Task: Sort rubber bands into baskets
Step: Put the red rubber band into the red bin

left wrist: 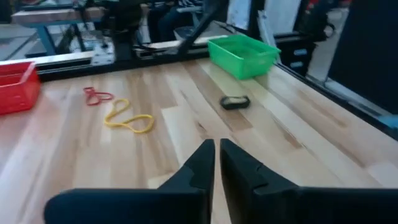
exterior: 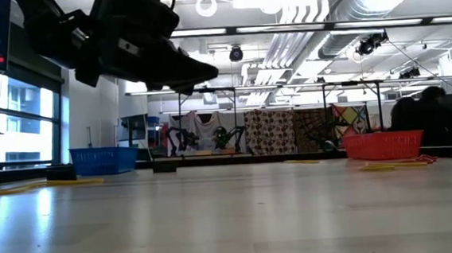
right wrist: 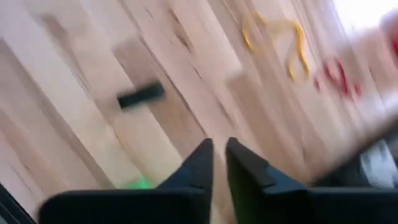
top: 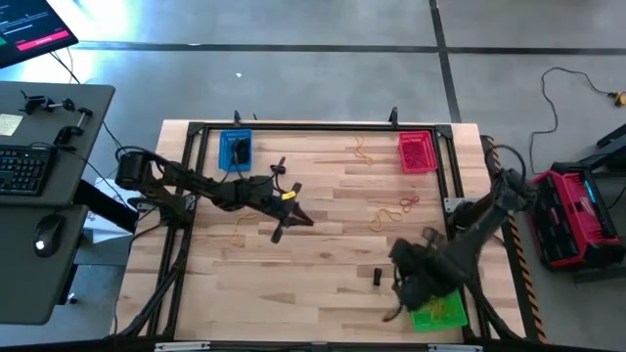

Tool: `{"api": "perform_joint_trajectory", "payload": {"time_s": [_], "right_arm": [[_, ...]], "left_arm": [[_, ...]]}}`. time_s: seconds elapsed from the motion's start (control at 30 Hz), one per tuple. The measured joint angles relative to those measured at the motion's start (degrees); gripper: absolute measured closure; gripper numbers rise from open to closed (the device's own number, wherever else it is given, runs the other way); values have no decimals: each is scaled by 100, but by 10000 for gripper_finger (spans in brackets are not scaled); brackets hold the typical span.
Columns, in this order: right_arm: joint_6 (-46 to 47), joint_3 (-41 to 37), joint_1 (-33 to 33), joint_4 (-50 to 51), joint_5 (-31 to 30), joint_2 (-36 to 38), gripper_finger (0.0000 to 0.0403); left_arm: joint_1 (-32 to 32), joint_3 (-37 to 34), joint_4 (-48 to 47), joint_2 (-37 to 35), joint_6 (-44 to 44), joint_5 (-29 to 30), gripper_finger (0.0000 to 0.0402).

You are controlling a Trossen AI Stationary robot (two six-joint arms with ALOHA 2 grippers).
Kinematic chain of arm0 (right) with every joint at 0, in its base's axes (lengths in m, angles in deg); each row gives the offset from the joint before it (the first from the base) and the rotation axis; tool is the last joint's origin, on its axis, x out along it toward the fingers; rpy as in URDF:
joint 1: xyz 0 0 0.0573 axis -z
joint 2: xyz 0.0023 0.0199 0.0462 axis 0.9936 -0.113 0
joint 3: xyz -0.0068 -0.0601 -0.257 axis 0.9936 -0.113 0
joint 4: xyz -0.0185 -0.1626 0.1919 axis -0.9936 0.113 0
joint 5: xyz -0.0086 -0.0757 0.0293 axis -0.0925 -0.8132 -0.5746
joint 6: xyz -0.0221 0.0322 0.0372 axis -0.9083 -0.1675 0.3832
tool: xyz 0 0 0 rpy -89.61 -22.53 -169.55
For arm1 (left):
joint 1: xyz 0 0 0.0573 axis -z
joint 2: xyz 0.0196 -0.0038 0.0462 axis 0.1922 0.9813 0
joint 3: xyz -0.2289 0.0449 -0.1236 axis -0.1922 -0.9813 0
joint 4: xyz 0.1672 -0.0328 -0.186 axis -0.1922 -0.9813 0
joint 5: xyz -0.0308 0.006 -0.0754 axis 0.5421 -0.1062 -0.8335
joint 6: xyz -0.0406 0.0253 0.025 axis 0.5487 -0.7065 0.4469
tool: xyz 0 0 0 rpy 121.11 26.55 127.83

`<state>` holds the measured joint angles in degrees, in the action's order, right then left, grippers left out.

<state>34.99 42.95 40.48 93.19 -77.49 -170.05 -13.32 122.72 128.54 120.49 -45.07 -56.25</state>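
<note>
The left end effector (left wrist: 216, 163) hangs above the middle of the table (top: 323, 264), its fingers drawn nearly together with only a thin slit between them and nothing visibly pinched there. The right end effector (right wrist: 219, 163) hovers near the table's front right corner, beside the green basket (top: 438, 311), its fingers likewise narrow and apparently empty; that view is smeared, so a thin band between them cannot be ruled out. Both look to be between picks, and the likely next step is a fresh grasp. To do it well, an arm should spread its fingers first, come straight down over one loop, and close on a single strand rather than scraping the wood. Nearest the right arm are a yellow rubber band (left wrist: 129, 117) and a red rubber band (left wrist: 97, 96) lying close together in the open right-centre, with more yellow loops (top: 362, 152) near the red basket (top: 417, 153). A small black piece (left wrist: 235, 102) lies apart toward the front. The blue basket (top: 236, 150) sits at the far left, the red at the far right. The centre is open wood with ample room; the dark frame rail (top: 313, 127) along the edges crowds the baskets, so approaches there should stay high.
</note>
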Motion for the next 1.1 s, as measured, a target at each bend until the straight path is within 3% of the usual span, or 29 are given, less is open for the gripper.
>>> {"api": "perform_joint_trajectory", "payload": {"time_s": [0.1,0.23,0.43,0.8,1.1], "right_arm": [[-1147,-414,547,-698,-174,388,396],[-2432,-1163,1311,-1635,27,1003,388],[-3900,-2377,2324,-1968,593,1609,378],[-5518,-3704,3965,-2037,775,1525,266],[-7013,-3947,5279,-2271,649,1418,250]], "left_arm": [[156,-92,47,0,-150,49,396],[293,-176,43,-2,-165,358,401],[266,-287,119,-2,-57,-280,401],[41,-290,307,-2,37,-439,401],[32,-290,275,-2,-14,-472,401]]}}
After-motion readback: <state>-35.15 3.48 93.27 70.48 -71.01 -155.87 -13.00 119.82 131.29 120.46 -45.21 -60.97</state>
